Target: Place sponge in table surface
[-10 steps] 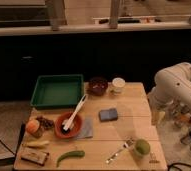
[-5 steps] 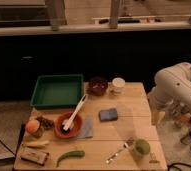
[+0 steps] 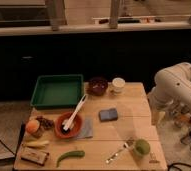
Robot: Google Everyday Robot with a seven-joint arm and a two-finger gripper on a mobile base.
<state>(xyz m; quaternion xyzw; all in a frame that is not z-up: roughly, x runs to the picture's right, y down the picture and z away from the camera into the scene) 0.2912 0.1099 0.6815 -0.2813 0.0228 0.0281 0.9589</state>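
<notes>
The small, thick blue-grey rectangular sponge (image 3: 108, 114) lies flat on the light tan wooden plank table surface (image 3: 134, 131). It is near the middle, just right of the thin grey cloth (image 3: 87, 128) and apart from the round red bowl (image 3: 67, 125).

Against the two earlier views we find nothing changed. The sponge sits in the same spot, and the white robot arm (image 3: 176, 85) keeps its folded pose at the table's right side.

The gripper (image 3: 156, 117) hangs low beside that edge, well apart from the sponge. We cannot tell whether it is apart or together, but the sponge is plainly not in it.

We judge the placing complete, with the arm simply parked clear.
</notes>
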